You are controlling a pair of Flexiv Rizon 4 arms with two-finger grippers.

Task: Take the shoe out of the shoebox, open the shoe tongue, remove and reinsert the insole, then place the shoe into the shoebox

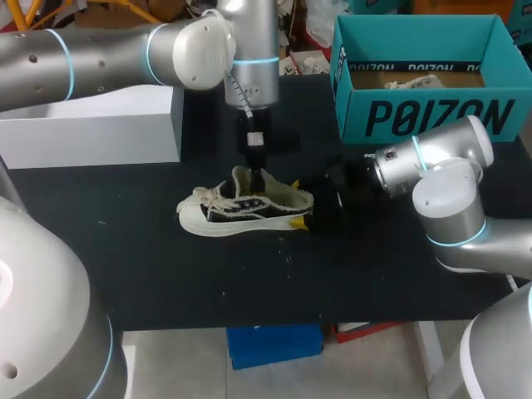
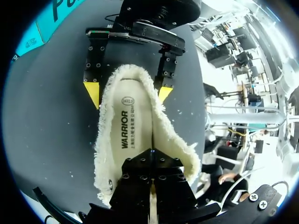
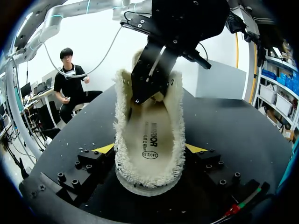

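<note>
Print: shoebox [image 1: 432, 116], teal, large dark lettering across its near wall (not transcribed). Insole [image 2: 133, 126] carries a dark wordmark along its length, a line of smaller print beside it and a small oval stamp toward the heel.

Containers: shoebox open, standing at the far right of the black table [image 1: 166, 266]. A pale object [image 1: 411, 82] lies inside on the brown floor; what it is cannot be made out. A white box [image 1: 100, 125] sits at the far left, closed side showing.

Shoe [image 1: 241, 208]: out of the box, upright on its sole near the table's middle, toe toward the left arm's side, heel toward the right. Dark upper, pale sole and laces, shaggy cream lining round the opening. The insole lies flat inside.

Left gripper [image 2: 150, 163]: comes down at a slant into the front of the shoe's opening. Fingers drawn together, with nothing between them.

Right gripper [image 3: 149, 149]: low on the table at the heel. Fingers spread wide, one yellow tip [image 3: 105, 148] against each side of the heel, so the shoe is clamped between them.
</note>
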